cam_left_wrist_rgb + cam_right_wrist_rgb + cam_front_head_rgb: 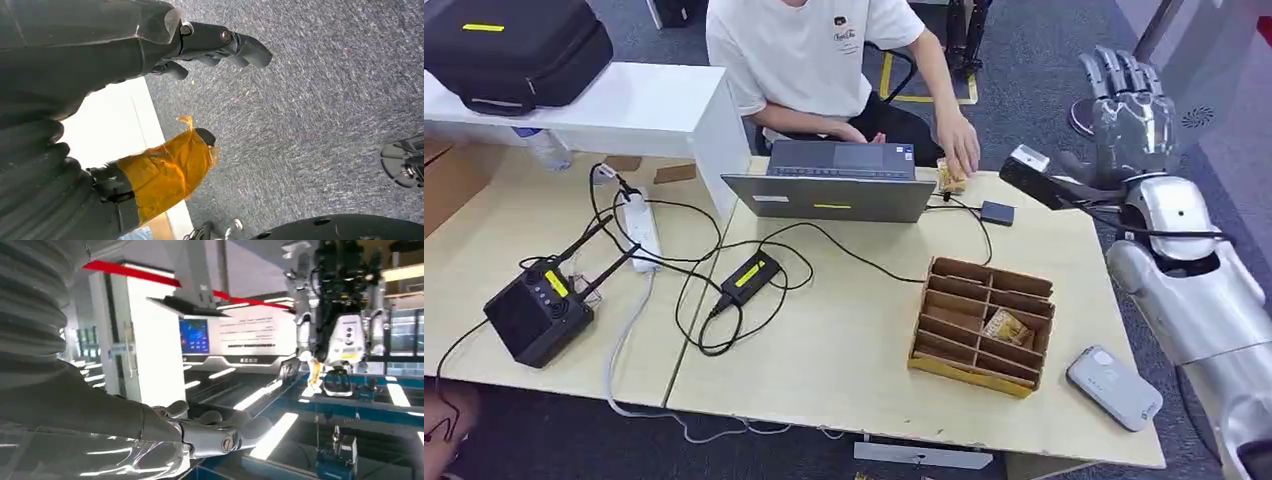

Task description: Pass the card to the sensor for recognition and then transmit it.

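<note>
Yellow card (pixel 1005 326) in wooden organizer (pixel 934 350), well apart from raised right robot hand (pixel 1130 103).

My right arm (pixel 1194 290) is glossy silver shell, black cables running along its wrist, ending in a translucent grey right hand (pixel 1129 105). My left hand (pixel 150 65) is dark, its thumb (pixel 167 172) wrapped in orange tape, screws showing at the fingers.

A robotics lab or demo hall: pale wooden tables (pixel 844 330) on grey carpet, an open grey laptop (pixel 834 185), tangled black cables (pixel 714 290), a hanging silver-black robot rig (pixel 345 315).
</note>
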